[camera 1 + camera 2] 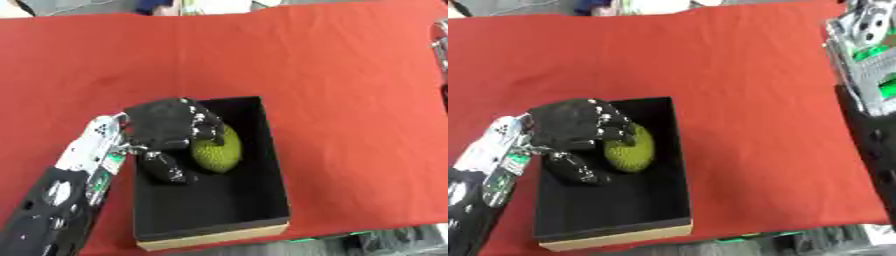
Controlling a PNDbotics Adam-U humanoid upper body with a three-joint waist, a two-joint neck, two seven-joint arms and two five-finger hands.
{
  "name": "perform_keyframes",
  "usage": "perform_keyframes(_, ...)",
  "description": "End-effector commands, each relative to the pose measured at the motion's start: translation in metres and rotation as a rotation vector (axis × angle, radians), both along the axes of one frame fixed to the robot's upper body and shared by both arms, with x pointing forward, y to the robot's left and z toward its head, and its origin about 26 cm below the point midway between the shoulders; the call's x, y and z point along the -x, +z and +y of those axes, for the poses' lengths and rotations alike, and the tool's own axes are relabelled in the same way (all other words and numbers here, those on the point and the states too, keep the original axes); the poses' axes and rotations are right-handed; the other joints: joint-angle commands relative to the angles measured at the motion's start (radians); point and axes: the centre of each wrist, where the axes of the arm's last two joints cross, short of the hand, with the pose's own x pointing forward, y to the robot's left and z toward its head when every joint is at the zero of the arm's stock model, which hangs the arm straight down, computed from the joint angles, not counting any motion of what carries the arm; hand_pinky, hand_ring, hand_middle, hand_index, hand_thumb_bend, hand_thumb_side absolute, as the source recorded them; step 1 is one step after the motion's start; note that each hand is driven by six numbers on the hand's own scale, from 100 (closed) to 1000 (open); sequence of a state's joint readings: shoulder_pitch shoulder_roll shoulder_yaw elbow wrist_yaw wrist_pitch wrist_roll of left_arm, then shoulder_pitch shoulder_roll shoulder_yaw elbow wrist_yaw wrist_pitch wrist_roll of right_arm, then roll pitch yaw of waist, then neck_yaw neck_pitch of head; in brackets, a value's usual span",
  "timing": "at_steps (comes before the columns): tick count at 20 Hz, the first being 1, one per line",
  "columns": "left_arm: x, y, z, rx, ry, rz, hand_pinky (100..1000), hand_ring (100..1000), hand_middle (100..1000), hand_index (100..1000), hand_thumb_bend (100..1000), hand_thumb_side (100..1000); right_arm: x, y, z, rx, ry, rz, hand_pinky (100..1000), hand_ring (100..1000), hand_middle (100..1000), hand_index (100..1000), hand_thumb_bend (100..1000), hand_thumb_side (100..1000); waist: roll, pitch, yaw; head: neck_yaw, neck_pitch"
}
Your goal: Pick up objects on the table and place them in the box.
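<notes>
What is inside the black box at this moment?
Inside the black box are a bumpy yellow-green fruit and the left hand, its fingertips at the fruit's upper left edge. The hand covers the box's upper-left floor, so anything there cannot be seen.

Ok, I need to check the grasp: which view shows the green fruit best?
The left eye view: more of the bumpy green fruit shows beside the left robot hand, inside the black box. The right eye view shows the same fruit, with more of it covered by the fingers.

Left robot hand (166,131) black with silver-tipped finger segments, silver forearm casing with green marking, glossy black near arm section
</notes>
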State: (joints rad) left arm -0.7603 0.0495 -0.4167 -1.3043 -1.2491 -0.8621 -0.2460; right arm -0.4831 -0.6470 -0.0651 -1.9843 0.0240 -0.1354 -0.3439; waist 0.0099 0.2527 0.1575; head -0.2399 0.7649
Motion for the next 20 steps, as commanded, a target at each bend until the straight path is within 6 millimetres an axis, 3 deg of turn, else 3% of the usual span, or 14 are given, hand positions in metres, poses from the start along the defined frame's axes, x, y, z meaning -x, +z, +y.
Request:
perform_keyframes(1,-0.003,0.000,0.003,-0.055,-0.016,-0.025,587,630,658,731,678,230,0.005,0.010,-0.003,0.025,-0.015,-0.035,725,815,606,758,100,435,-0.004,-0.015,0.000,-0.003,0.005)
perform_keyframes(10,-0.004,0.007,0.007,0.055,-0.034,-0.081,576,612,641,721,684,215,0.005,0.010,-0.003,0.022,-0.019,-0.034,725,814,605,757,100,437,-0.004,-0.014,0.001,-0.006,0.005)
perform_keyframes(16,-0.004,0.040,0.015,0.249,-0.101,-0.157,628,662,706,790,747,142,0.005,0.009,-0.004,0.020,-0.025,-0.032,725,814,604,757,100,436,-0.005,-0.018,0.001,-0.010,0.005)
perform_keyframes(20,-0.005,0.067,0.028,0.422,-0.158,-0.186,631,659,703,786,793,100,0.005,0.009,-0.004,0.019,-0.028,-0.033,725,813,604,757,100,436,-0.006,-0.019,0.002,-0.013,0.005)
